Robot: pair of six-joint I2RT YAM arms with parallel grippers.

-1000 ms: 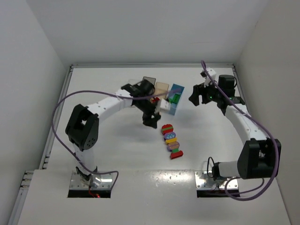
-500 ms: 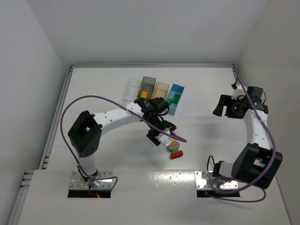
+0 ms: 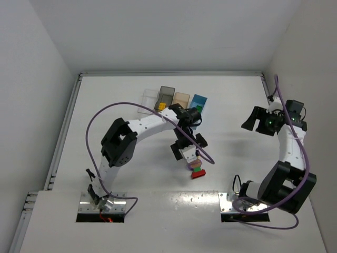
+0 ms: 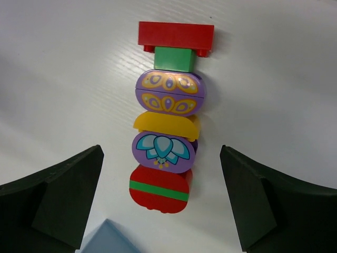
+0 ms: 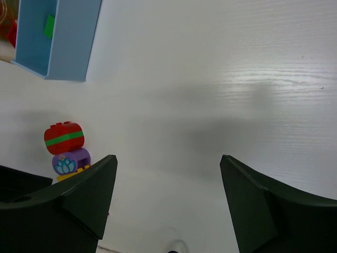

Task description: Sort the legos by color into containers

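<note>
The legos [image 4: 164, 121] lie in one line on the white table: a red brick, green, an orange-patterned purple oval, yellow, a purple lotus piece and a red round piece with a green stripe [image 4: 159, 190]. My left gripper [image 4: 160, 158] hovers over that line's round red end, open wide, one finger on each side and touching nothing. From above, the left gripper [image 3: 188, 146] hides most of the line [image 3: 197, 169]. My right gripper [image 3: 254, 120] hangs open and empty far to the right. The right wrist view shows its fingers [image 5: 79, 200] and the stack's end [image 5: 64, 138].
The containers stand in a row at the back: clear [image 3: 149, 100], dark grey [image 3: 166, 95] holding a yellow brick [image 3: 162, 106], tan [image 3: 181, 98], light blue [image 5: 71, 42] holding a green brick [image 5: 49, 25]. A pale blue corner [image 4: 108, 240] shows at the left wrist view's bottom edge.
My left arm swung from the containers down over the line of legos and its jaws opened wide. My right arm drew back toward the right wall.
</note>
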